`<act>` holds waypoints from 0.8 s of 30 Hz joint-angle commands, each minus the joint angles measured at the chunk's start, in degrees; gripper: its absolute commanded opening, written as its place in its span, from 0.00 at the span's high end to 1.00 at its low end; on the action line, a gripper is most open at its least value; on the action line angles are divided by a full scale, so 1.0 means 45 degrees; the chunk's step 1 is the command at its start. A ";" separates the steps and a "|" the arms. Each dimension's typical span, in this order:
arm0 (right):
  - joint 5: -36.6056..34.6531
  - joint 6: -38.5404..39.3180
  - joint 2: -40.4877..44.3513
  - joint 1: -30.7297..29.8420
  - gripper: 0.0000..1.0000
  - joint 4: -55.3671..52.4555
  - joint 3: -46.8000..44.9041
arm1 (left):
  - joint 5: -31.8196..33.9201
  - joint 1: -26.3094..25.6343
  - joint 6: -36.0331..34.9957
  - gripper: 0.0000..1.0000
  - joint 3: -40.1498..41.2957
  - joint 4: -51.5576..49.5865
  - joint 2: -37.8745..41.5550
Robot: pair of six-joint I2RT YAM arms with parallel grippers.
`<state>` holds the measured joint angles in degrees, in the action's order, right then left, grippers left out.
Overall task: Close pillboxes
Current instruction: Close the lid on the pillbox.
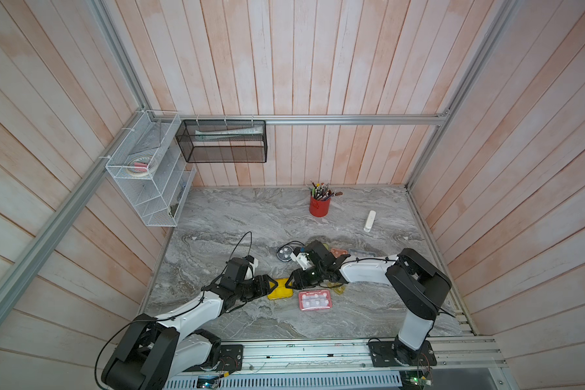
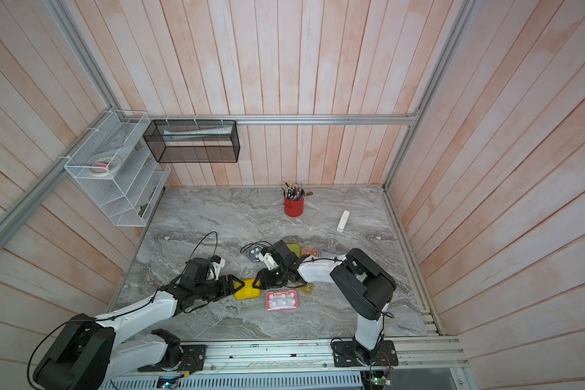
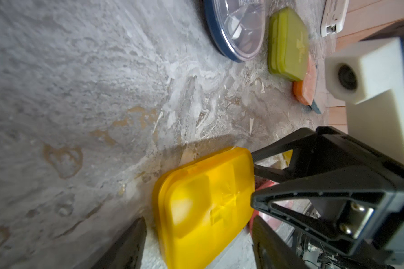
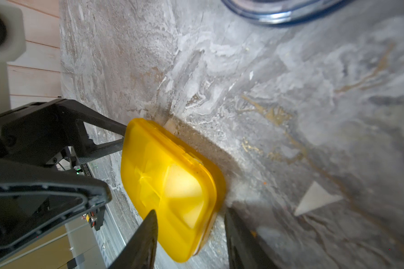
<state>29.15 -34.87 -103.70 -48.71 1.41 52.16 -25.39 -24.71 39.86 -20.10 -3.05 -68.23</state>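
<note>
1. Nearest the lens in both top views was the left arm's black shoulder housing, a glossy hard shell, with its white forearm reaching toward the work.
2. The grey veined marble-look tabletop was hard and slick, with faint brown staining in the wrist views.
3. The left gripper had black triangular plastic fingers, spread astride one end of the yellow box. A sliver of table showed beside one finger.
4. The yellow translucent plastic pillbox, a rounded rectangle, lay flat on the table between the two grippers. Its lid was down on the base; whether it was latched I could not tell.
5. The round dark pillbox with a clear lid sat behind it.
6. The right gripper had its fingers close on either side of the box's other end. Whether they pinched it I could not tell.
7. The pink-red rectangular pillbox lay just right of the yellow one, with the small olive pillbox beside it.
8. Handling estimate: the yellow box looked light, stiff, thin-walled and smooth, and likely to skid if pushed from one end only. It is best taken across the long side walls with one end braced, pressing the lid at its latch edge. The hinge is probably the weak spot.
</note>
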 commanded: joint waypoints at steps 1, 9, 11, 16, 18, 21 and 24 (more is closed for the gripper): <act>-0.1107 0.0318 -0.0003 -0.0117 0.51 -0.0979 0.0088 | 0.1451 -0.0220 -0.0341 0.26 0.0383 -0.1949 -0.0782; -0.1460 0.0501 -0.0137 -0.0288 0.48 -0.1360 0.0271 | 0.1670 -0.0414 -0.0304 0.26 0.0299 -0.2059 -0.0951; -0.1620 0.0598 -0.0159 -0.0343 0.48 -0.1549 0.0387 | 0.1860 -0.0616 -0.0229 0.26 0.0201 -0.2245 -0.1066; -0.2056 0.0787 -0.0139 -0.0426 0.47 -0.1953 0.0561 | 0.2454 -0.1091 0.0123 0.27 0.0144 -0.2697 -0.1080; -0.2088 0.0796 -0.0120 -0.0426 0.47 -0.1973 0.0576 | 0.2540 -0.1140 0.0222 0.27 0.0213 -0.2720 -0.0996; -0.2238 0.0874 -0.0178 -0.0493 0.46 -0.2152 0.0666 | 0.2612 -0.1206 0.0341 0.28 0.0301 -0.2721 -0.0986; -0.2381 0.0986 -0.0223 -0.0567 0.46 -0.2361 0.0786 | 0.2632 -0.1314 0.0430 0.28 0.0361 -0.2727 -0.1030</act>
<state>22.09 -31.68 -103.70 -50.94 -3.86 55.46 -17.50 -30.15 40.56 -22.39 -3.88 -70.22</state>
